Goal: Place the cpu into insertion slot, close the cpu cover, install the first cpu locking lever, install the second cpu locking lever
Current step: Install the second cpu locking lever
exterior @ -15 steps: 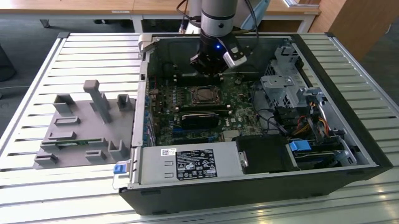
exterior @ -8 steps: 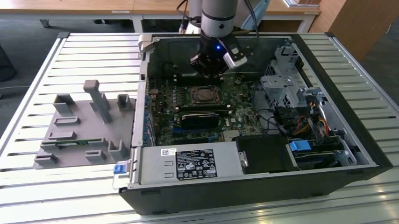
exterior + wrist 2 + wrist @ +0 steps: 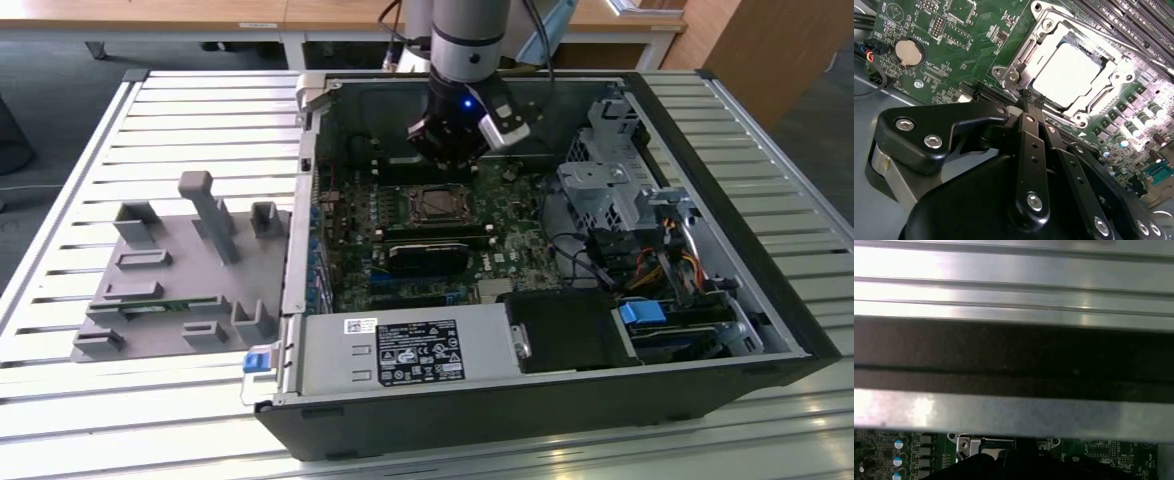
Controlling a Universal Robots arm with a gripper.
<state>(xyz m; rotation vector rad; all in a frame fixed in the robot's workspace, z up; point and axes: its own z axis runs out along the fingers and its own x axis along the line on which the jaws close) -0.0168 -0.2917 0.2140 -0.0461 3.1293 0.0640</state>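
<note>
You're hovering the pincer (image 3: 1030,97) right at the edge of the insertion slot (image 3: 1024,55), and its black fingers (image 3: 1028,127) are pressed together, narrow, with nothing showing between them. In the second wrist view the cpu (image 3: 1068,67) is sitting in the socket, pale face up, and the cpu cover (image 3: 1051,27) is lying down around it, its square window framing the chip. In the exterior view you're working deep in the open computer case (image 3: 787,330) on the slatted desk (image 3: 200,100), with the arm (image 3: 467,40) coming straight down over the green motherboard (image 3: 354,250).

Here's what I'm watching for. Your fingertips are sitting just beside the near rim of the frame, close to where a thin wire lever appears to run along the socket, though I can't make it out cleanly. If you're pushing a lever and the tips slip off that thin wire, they could skate onto the board and scrape the small parts near the coin battery (image 3: 908,52).

Press too steeply and the cover could bind instead of clamping flat. If the chip isn't fully seated, and I can't confirm that from here, clamping force could damage the contacts underneath. The case wall is also crowding the first wrist view, so I'm judging clearance there as tight.
</note>
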